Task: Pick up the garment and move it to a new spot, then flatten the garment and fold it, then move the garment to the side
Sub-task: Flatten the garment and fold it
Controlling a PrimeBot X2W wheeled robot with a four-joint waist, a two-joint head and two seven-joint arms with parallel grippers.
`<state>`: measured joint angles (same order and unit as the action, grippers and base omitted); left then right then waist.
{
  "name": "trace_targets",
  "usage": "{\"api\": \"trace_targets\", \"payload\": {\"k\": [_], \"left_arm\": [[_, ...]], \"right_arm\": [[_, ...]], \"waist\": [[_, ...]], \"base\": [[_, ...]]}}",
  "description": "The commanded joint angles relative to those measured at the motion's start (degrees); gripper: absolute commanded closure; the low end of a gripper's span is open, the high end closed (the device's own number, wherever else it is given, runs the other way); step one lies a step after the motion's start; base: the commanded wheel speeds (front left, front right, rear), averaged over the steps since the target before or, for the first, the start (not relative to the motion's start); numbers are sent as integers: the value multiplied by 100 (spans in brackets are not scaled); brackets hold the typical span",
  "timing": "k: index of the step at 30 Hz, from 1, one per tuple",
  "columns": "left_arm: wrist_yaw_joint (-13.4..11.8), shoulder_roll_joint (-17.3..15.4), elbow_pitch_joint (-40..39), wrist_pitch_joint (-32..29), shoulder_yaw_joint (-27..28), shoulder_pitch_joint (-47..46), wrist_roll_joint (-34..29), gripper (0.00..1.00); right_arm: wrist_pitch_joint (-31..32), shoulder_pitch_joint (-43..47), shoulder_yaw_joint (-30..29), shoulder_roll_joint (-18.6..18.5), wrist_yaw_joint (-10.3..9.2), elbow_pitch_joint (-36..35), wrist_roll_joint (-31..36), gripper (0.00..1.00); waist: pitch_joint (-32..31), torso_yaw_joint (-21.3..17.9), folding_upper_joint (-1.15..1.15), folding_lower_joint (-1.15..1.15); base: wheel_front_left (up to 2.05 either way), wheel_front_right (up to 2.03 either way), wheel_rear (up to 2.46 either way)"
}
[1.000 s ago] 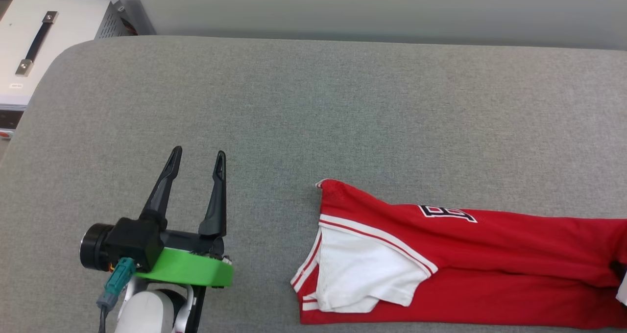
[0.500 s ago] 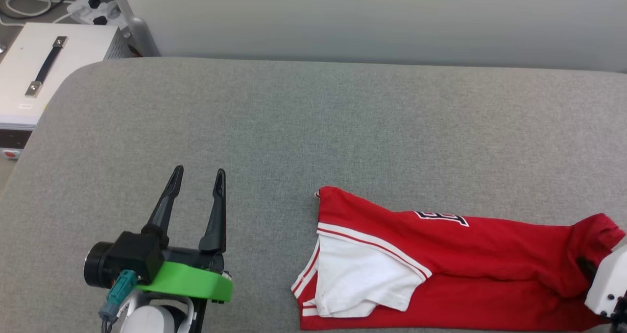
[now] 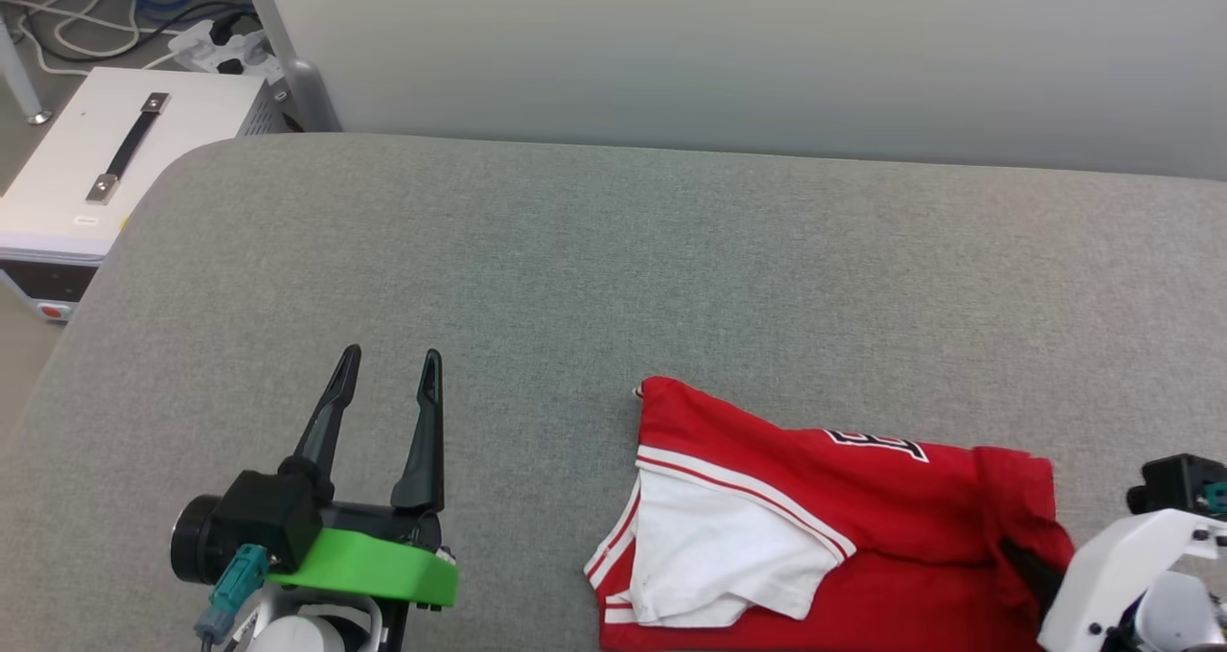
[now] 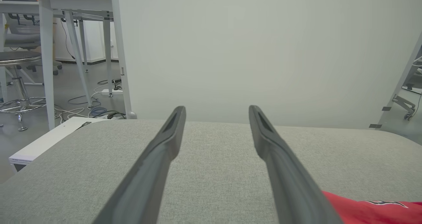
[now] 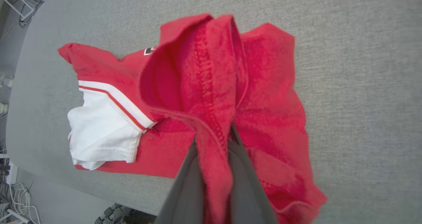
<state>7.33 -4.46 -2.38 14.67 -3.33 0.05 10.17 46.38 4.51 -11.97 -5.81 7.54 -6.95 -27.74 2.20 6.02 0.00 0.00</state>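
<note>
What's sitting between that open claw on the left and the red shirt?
Nothing. In the head view, a bare stretch of grey padded surface lies between the left gripper and the shirt.

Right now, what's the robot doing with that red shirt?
The robot's right claw is pinching one red end of the jersey T-shirt, bunching it up off the grey padded surface. The other end, with the white sleeve, lies flat. The left claw is open, off to the shirt's side, holding nothing. So the shirt looks mid-fold or mid-move.
</note>
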Motion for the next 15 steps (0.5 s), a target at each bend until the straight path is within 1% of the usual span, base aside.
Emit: {"api": "trace_targets", "payload": {"k": [1,5,7,9,15], "left_arm": [[15,39,2,33,13,92,64,0],[15,48,14,33,50,118,81,0],[15,49,21,33,65,113,84,0],[15,43,27,33,77,109,91,0],[15,21,33,33,69,84,102,0]], "right_arm": [[30,58,53,107,-5,-68,-129,100],[-27,22,99,276,-5,-42,-483,100],[-170,0,203,287,-5,110,-906,100],[-455,-52,320,289,-5,333,-1321,100],[-1128,-233,1035,291,-5,870,-2138,100]], "waist": [[-6,48,0,0],[-8,106,0,0],[-11,135,0,0],[-20,157,0,0],[-23,232,0,0]], "base": [[0,0,0],[0,0,0],[0,0,0],[0,0,0],[0,0,0]]}}
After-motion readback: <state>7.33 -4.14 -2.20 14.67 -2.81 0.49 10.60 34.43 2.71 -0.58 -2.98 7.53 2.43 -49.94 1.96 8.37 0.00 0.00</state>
